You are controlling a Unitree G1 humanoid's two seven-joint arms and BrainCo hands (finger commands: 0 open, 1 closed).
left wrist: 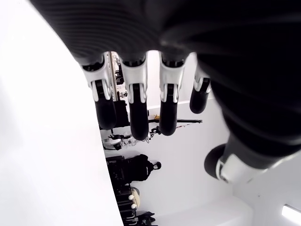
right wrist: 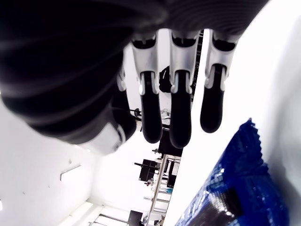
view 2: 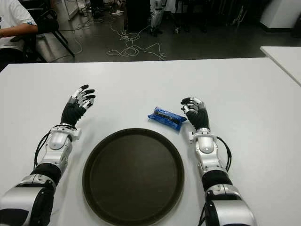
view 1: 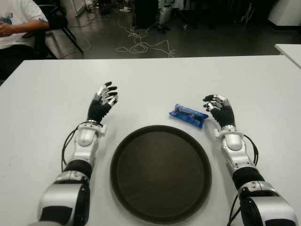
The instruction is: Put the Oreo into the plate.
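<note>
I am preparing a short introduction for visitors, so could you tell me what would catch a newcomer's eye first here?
The large dark round plate sits empty on the white table, between the robot's forearms. Just beyond its far rim lies the blue Oreo pack, with the open right hand close beside it on the right, not grasping it.

The table (view 1: 155, 80) is plain white with no pattern. The plate (view 1: 161, 173) is a uniform dark brown, almost black, with a slightly lighter sheen along its rim. The Oreo (view 1: 188, 115) pack is bright blue with a dark panel along its middle and a finely ridged texture at its sealed end. The left hand (view 1: 104, 98) and the right hand (view 1: 217, 106) are black at the palm, with silver-white knuckle segments and black fingertips (right wrist: 180, 123). Both forearms are silver-white with black joints and black cables. The floor (view 1: 188, 37) beyond the table is dark grey, crossed by white cables (view 1: 141, 44). A person (view 1: 16, 21) at the far left wears a white shirt.
</note>
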